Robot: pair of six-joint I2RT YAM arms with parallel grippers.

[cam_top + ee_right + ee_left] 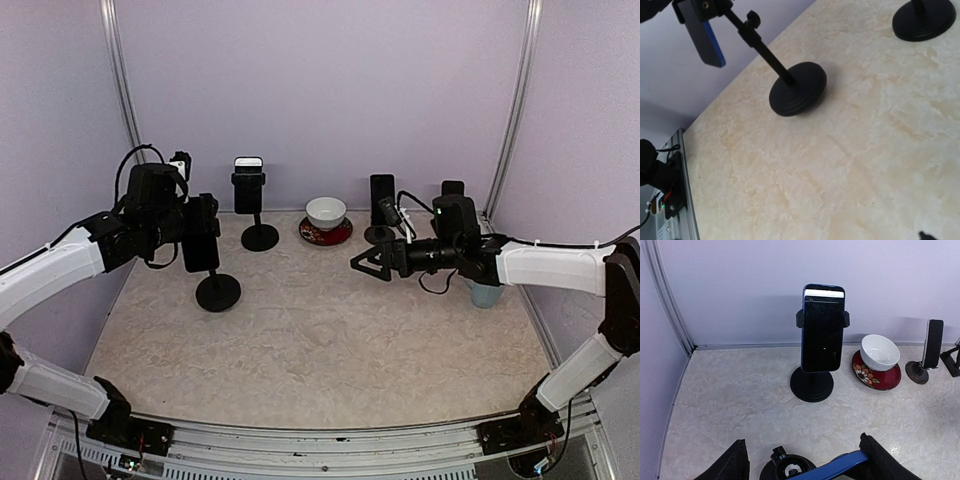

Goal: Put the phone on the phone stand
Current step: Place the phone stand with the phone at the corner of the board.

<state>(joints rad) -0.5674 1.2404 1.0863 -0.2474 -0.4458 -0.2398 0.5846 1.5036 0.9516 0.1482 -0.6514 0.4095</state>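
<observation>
- While pinched by the left gripper [198, 230], the phone [839, 464] is held up at the top of the phone stand [218, 291], near the left edge of the table [320, 350].
- The right gripper [358, 264] is spread wide and held over the table's right half.

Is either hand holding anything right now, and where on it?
Left hand straddles the phone across its edges at the stand; grip cannot be told. Right hand empty.
</observation>
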